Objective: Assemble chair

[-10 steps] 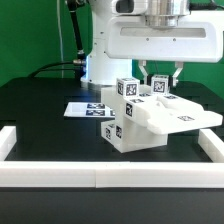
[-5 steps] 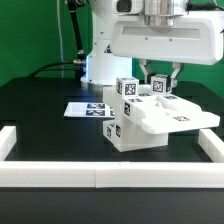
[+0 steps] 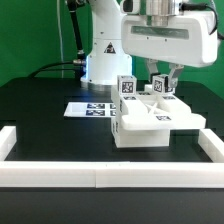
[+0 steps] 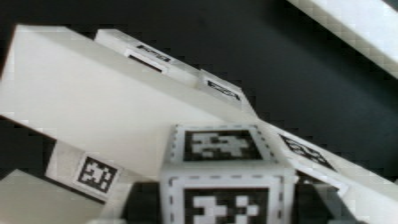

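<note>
The chair [image 3: 152, 120] is a partly built cluster of chunky white blocks with black-and-white tags, standing on the black table right of centre in the exterior view. Its flat seat slab [image 4: 107, 100] fills much of the wrist view. My gripper [image 3: 160, 84] comes down from above and is shut on a tagged upright post [image 3: 161, 87] at the back of the chair. In the wrist view that post [image 4: 226, 165] sits between my dark fingers [image 4: 180, 200], one on each side of it. A second tagged post [image 3: 127, 88] stands beside it.
The marker board [image 3: 88, 108] lies flat on the table to the exterior view's left of the chair. A long low white border rail [image 3: 100, 178] runs along the front, with side rails running back from it at both sides. The arm's white base [image 3: 103, 62] stands behind.
The hand has turned and the chair has turned with it: the seat slab that stuck out toward the exterior view's right now sits squarer and closer in.
</note>
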